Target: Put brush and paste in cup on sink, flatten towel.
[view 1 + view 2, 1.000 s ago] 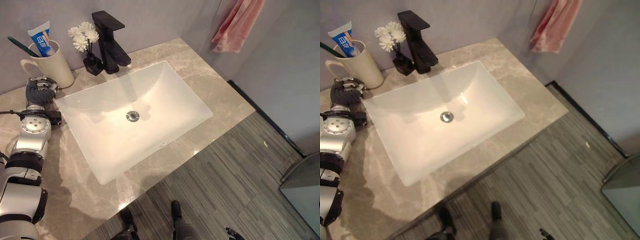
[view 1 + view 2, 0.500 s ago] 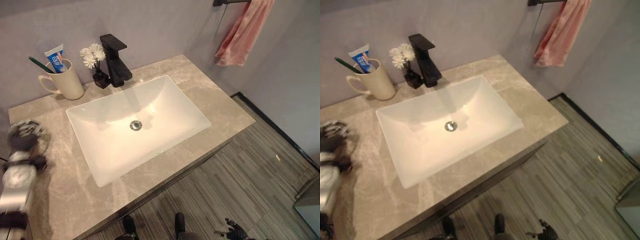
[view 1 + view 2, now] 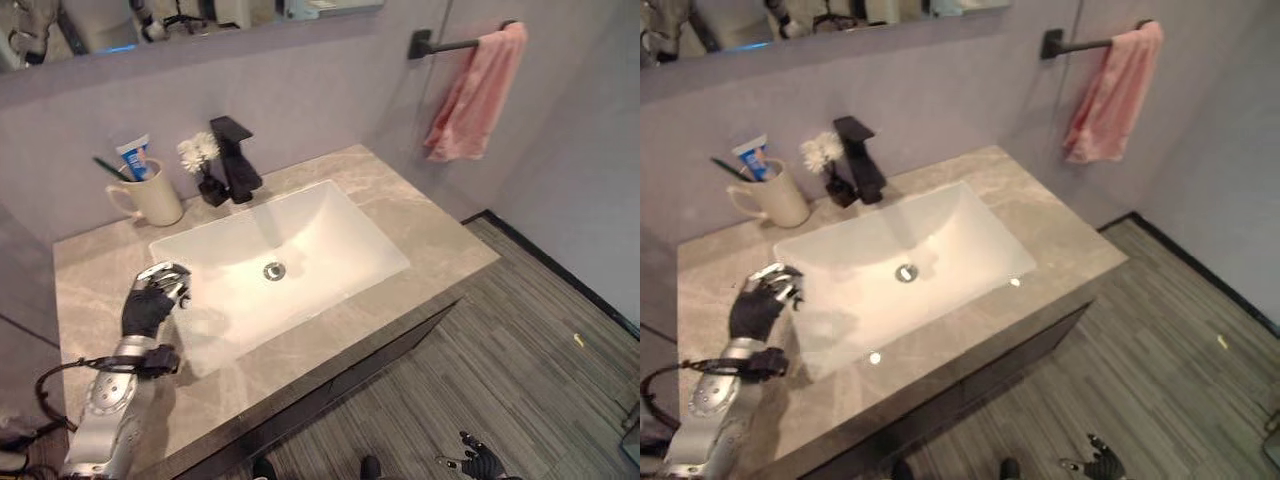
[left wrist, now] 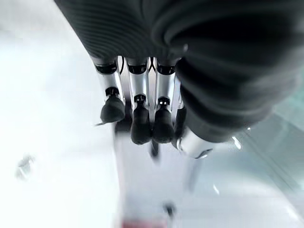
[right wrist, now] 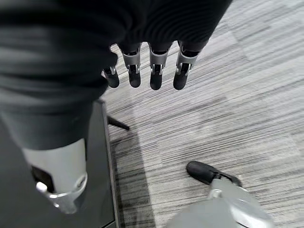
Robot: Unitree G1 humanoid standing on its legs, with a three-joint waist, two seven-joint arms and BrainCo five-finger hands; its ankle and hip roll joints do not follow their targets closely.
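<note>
Pink towel (image 3: 468, 95) hangs bunched on a black wall bar (image 3: 440, 44) at the far right, while brush and paste stand in the cup at the far left.
The cream cup (image 3: 152, 197) sits on the marble tabletop (image 3: 432, 232), with the green brush (image 3: 107, 166) and the blue-and-white paste (image 3: 135, 159) upright inside it, just left of a small vase of white flowers (image 3: 201, 160) and the black tap (image 3: 236, 158). The white sink (image 3: 300, 250) lies in the middle. The left hand (image 3: 155, 297) hovers over the near left edge of the sink, fingers curled nearly shut and holding nothing. The right hand (image 5: 142, 66) hangs low over the striped grey floor (image 3: 520, 370), fingers relaxed and apart, empty.
</note>
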